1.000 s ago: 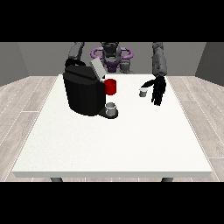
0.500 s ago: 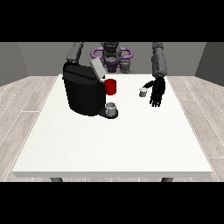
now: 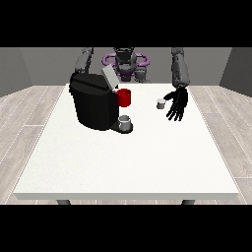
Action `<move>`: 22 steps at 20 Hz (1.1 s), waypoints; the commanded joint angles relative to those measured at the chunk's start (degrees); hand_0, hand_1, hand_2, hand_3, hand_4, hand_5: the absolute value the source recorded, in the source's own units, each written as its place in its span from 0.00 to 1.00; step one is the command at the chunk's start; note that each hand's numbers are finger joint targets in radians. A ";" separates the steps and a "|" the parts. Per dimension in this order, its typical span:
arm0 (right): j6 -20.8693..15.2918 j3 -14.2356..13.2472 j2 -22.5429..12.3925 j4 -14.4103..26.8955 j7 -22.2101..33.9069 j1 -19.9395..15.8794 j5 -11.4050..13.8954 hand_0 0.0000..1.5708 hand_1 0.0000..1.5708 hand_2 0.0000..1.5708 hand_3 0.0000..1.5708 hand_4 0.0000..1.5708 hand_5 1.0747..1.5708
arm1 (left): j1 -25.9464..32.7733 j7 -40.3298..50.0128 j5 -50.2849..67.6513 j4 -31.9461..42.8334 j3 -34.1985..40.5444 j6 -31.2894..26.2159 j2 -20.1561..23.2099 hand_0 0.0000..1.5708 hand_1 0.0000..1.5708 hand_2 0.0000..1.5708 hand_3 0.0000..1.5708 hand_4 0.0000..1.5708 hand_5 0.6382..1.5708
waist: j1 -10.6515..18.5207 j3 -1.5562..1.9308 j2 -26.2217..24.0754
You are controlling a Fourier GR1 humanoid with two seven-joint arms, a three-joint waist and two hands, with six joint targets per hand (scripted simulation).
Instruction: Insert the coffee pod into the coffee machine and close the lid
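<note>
A black coffee machine (image 3: pixel 93 101) stands on the white table (image 3: pixel 128 157) at the view's left, its grey lid (image 3: pixel 109 77) tilted up and open. A red part (image 3: pixel 125 97) shows at its front, and a grey cup (image 3: pixel 125 121) sits on its drip base. The small grey coffee pod (image 3: pixel 160 103) rests on the table to the right. The hand at the view's right (image 3: pixel 176 103) hangs just right of the pod, fingers straight and spread downward, holding nothing. The other hand is hidden behind the machine; only its arm (image 3: pixel 83 60) shows.
The robot's torso (image 3: pixel 125 64) stands behind the table's far edge. The table's right edge runs close past the hand at the view's right.
The hand at the view's right has shifted slightly away from the pod. The machine, lid and pod have not moved.
</note>
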 commanded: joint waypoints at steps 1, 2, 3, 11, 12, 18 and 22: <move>0.79 -0.66 -0.39 3.79 -1.56 -0.02 -0.26 0.00 0.00 0.00 0.00 0.26 1.00 | 0.48 1.28 -3.24 0.88 -3.35 2.05 -4.95 0.68 0.68 0.73 0.69 0.00 1.00 | 0.27 -0.68 -0.58; -1.51 1.13 1.42 1.98 1.21 1.28 1.17 0.00 0.00 0.00 0.00 0.25 1.00 | 0.43 1.75 -3.70 2.18 -3.27 1.93 -4.94 0.71 0.71 0.75 0.71 0.00 1.00 | -0.28 -0.70 -2.85; -0.29 -0.23 0.67 3.51 -2.35 0.44 0.12 0.00 0.00 0.00 0.00 0.25 1.00 | -1.25 0.12 -3.70 2.49 -2.17 2.18 -3.23 0.68 0.68 0.72 0.71 0.00 1.00 | -0.33 -0.70 -0.84; 0.00 -0.33 -0.47 4.36 1.88 -1.50 0.04 0.00 0.00 0.00 0.00 0.23 1.00 | -0.85 1.11 -5.97 2.06 -4.69 0.61 -5.78 0.76 0.76 0.77 0.69 0.00 1.00 | -1.28 -0.70 -2.92; -1.33 -0.97 0.90 6.97 0.18 -2.40 -0.08 0.00 0.00 0.00 0.00 0.21 1.00 | -0.78 1.16 -7.44 0.42 -6.29 1.20 -6.74 0.80 0.80 0.79 0.69 0.07 1.00 | 0.73 -0.68 -3.03; 1.16 -2.26 -1.39 6.62 0.22 -0.77 -1.80 0.00 0.00 0.00 0.00 0.20 1.00 | 2.64 -2.28 -8.65 2.94 -5.22 5.30 -7.37 0.76 0.76 0.81 0.75 0.15 1.00 | 1.16 -0.71 -4.72; 1.08 -4.26 -1.41 12.08 -6.73 -1.45 -2.13 0.00 0.00 0.00 0.00 0.24 1.00 | -1.03 -1.30 -9.17 1.00 -4.75 6.10 -8.62 0.88 0.88 0.91 0.86 0.42 1.00 | 1.77 -0.68 -3.07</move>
